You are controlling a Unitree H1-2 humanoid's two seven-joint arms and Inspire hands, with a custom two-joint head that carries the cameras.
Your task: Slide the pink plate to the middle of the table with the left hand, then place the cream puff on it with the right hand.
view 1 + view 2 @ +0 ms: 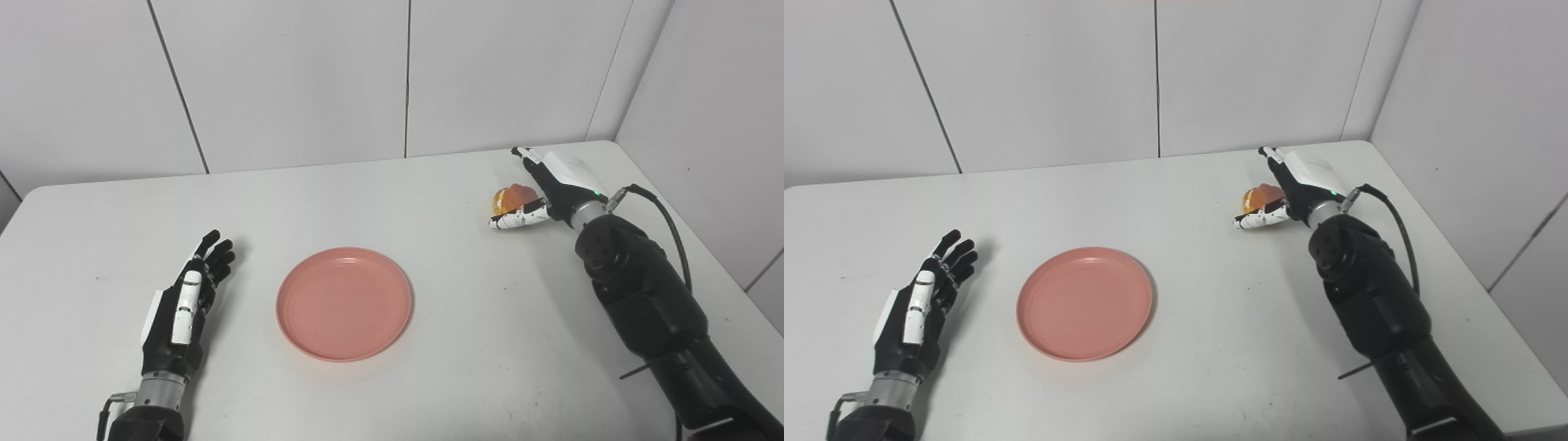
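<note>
A white table (465,343) fills the lower part of both views, its top matte and smooth with rounded far corners. A few tiny dark specks mark its surface. Behind it stands a wall (294,79) of pale grey panels, split by thin dark seams, one running straight up near the middle and another slanting on the left. A second panelled wall (716,104) closes in the right side, meeting the back wall at a corner just beyond the table's far right corner.
</note>
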